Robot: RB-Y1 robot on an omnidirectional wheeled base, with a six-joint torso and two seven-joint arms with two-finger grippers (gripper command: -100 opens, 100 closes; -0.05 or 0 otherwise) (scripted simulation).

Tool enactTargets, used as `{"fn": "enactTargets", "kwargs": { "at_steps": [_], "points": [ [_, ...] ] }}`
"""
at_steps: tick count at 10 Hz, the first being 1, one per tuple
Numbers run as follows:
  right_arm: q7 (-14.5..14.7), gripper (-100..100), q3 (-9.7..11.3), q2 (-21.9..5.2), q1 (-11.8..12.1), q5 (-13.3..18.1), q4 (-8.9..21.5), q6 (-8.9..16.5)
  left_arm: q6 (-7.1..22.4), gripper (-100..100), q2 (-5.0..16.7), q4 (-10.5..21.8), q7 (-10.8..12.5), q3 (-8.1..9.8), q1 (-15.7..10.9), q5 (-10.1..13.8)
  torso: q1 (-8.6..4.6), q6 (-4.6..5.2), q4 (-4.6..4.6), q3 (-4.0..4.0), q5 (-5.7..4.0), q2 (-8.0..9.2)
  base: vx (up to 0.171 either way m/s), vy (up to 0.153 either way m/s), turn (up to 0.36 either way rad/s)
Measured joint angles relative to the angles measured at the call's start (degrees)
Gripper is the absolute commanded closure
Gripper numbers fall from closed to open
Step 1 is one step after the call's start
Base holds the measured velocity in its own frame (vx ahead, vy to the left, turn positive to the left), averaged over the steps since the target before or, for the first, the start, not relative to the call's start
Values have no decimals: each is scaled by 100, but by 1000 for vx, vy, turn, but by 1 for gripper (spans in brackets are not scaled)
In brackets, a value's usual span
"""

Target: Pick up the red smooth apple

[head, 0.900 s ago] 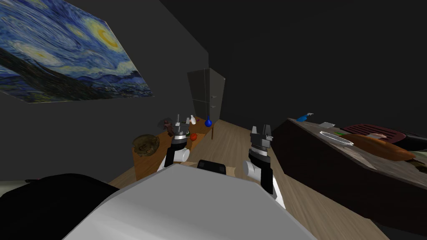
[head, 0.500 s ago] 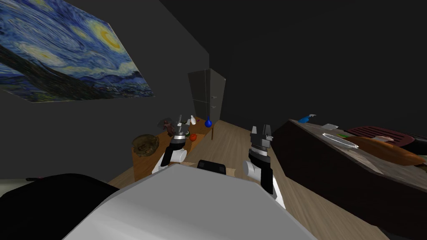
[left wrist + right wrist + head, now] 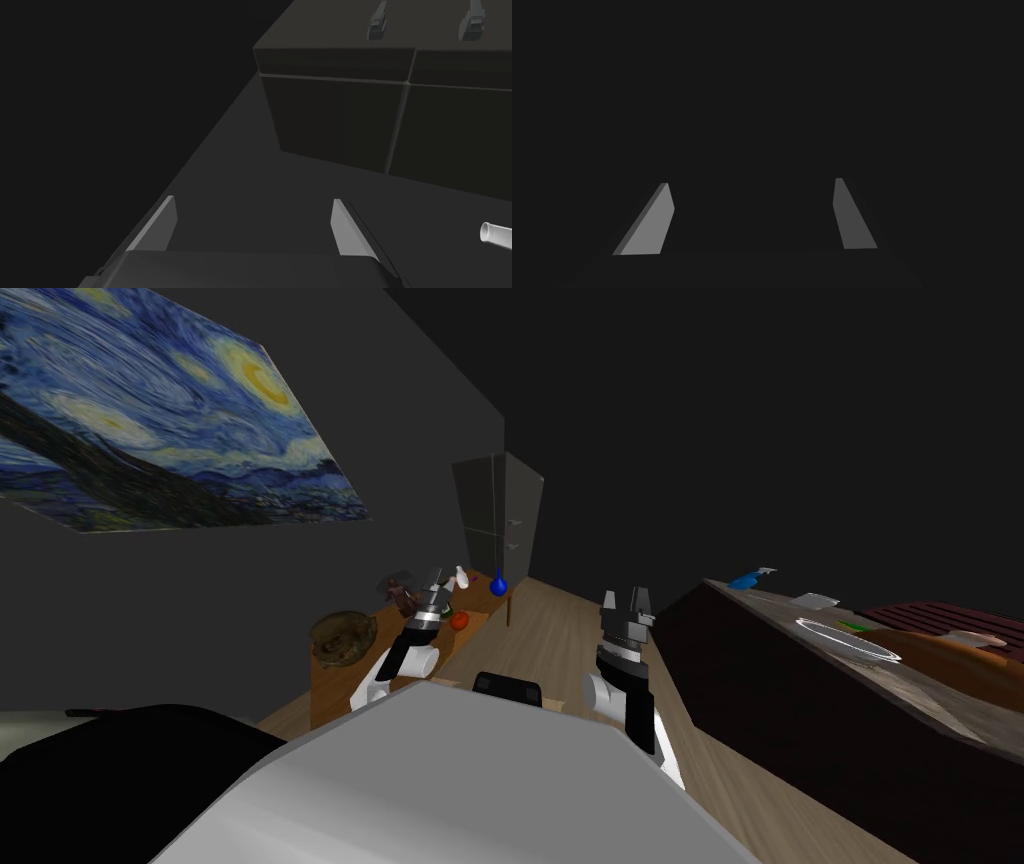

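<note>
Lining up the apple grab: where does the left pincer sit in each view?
Head view: left pincer over the wooden table, near the red apple.
Left wrist view: its open fingers point toward the grey cabinet.
Right wrist view: right pincer, open, facing a flat dark surface.
Shared landmark: that cabinet, at the room's far end in the head view.
</note>
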Motion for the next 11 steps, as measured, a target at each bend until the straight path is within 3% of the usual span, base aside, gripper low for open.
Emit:
{"fn": "enactTargets", "kwargs": {
  "at_steps": [4, 6, 11],
  "points": [
    [0, 0, 0, 0, 0, 0, 0, 0, 592, -100, 236, 192, -189, 277, -24, 78, -1, 0, 1, 2, 0, 4, 68, -53, 57],
    [0, 0, 0, 0, 0, 0, 0, 0, 897, -100, 359, 182, -272, 434, 99, 137, 1, 0, 1, 4, 0, 6, 64, -60, 58],
    [0, 0, 0, 0, 0, 0, 0, 0, 1645, -100, 502, 372, -517, 742, 52, 211, 3, 0, 2, 5, 0, 8, 64, -54, 51]
  ]
}}
